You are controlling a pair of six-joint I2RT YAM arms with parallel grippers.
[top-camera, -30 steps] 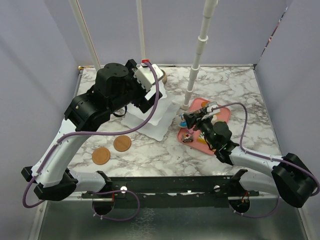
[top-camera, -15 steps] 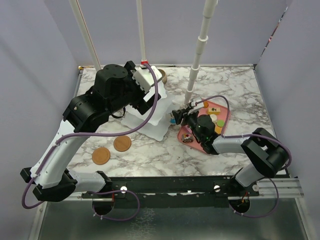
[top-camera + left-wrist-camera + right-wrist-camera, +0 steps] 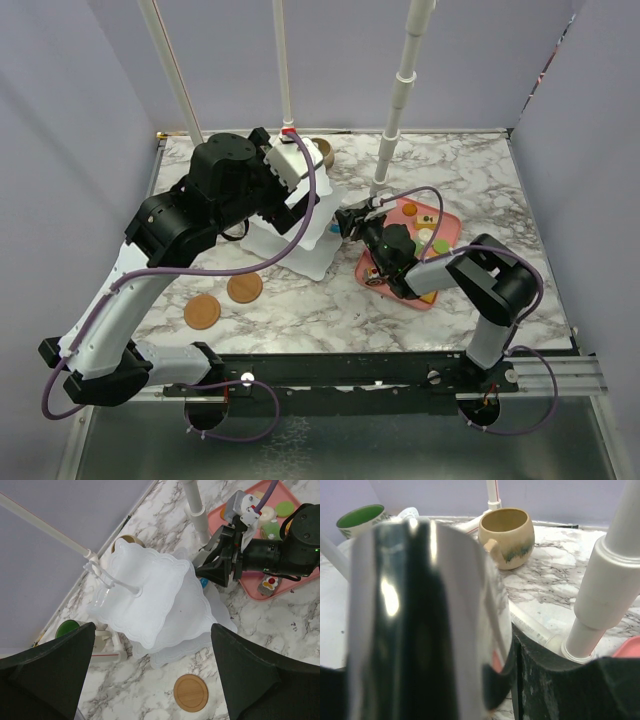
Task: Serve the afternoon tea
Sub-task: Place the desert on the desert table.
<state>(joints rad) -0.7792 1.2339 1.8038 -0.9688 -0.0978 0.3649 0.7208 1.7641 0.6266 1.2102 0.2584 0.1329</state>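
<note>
The white three-tier stand [image 3: 305,240] [image 3: 150,590] stands mid-table. My left gripper [image 3: 152,627] hangs open above it, one finger on each side, holding nothing. My right gripper [image 3: 352,222] [image 3: 216,566] is shut on the metal tongs [image 3: 430,620], which point at the stand's right edge. A small blue piece [image 3: 202,582] is held in them. Toy pastries [image 3: 425,220] [image 3: 270,583] lie on the pink tray [image 3: 445,242]. The tan mug [image 3: 509,537] [image 3: 322,152] and the green-lined mug [image 3: 360,519] [image 3: 67,628] stand behind the stand.
A white pole [image 3: 395,110] [image 3: 605,590] rises from the table between the stand and the tray. Two round wooden coasters [image 3: 244,287] [image 3: 202,311] lie in front of the stand. Purple walls close in the table on three sides.
My right arm has swung left from over the pink tray to the stand's right edge, tongs still in its grip. The left arm has barely moved.
</note>
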